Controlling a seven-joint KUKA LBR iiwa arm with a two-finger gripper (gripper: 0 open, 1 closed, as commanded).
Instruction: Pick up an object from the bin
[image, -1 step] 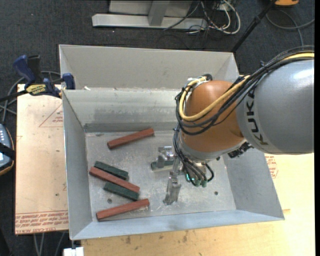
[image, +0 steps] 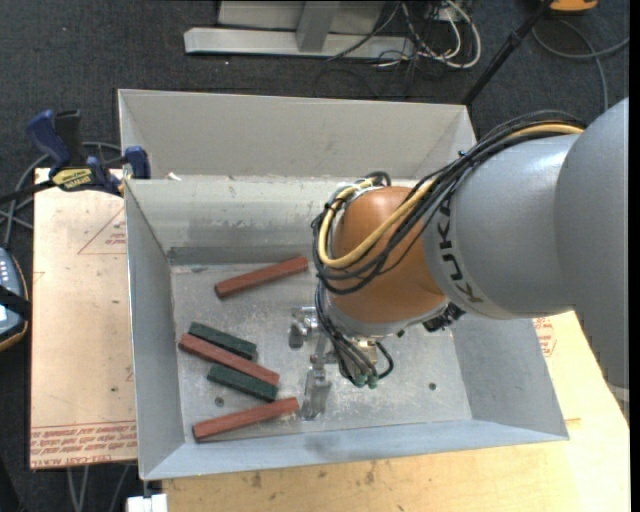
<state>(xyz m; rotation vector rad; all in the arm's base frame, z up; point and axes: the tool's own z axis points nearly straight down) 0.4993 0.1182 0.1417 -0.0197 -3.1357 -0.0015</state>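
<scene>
- In the camera view my arm comes in from the right. Its orange cover (image: 385, 255), looped with yellow and black cables, hangs over the middle of the grey bin (image: 300, 140).
- My tool (image: 314, 398) is down low over the bin floor, toward the near wall.
- It sits right at the right-hand end of the lowest red-brown bar (image: 245, 419). I cannot tell whether it touches that bar.
- I also cannot tell whether my tool is spread or pressed together.
- The lowest red-brown bar lies flat along the near wall, slanted a little, with its right end farther from that wall than its left.
- To the left of my tool, three bars lie close together on a slant: an upper dark green bar (image: 222, 340), a middle red-brown bar (image: 228, 360) just beside it, and a lower dark green bar (image: 241, 383) just beyond that.
- A far red-brown bar (image: 262, 277) lies well apart from these, toward the back wall, its right end near the orange cover.
</scene>
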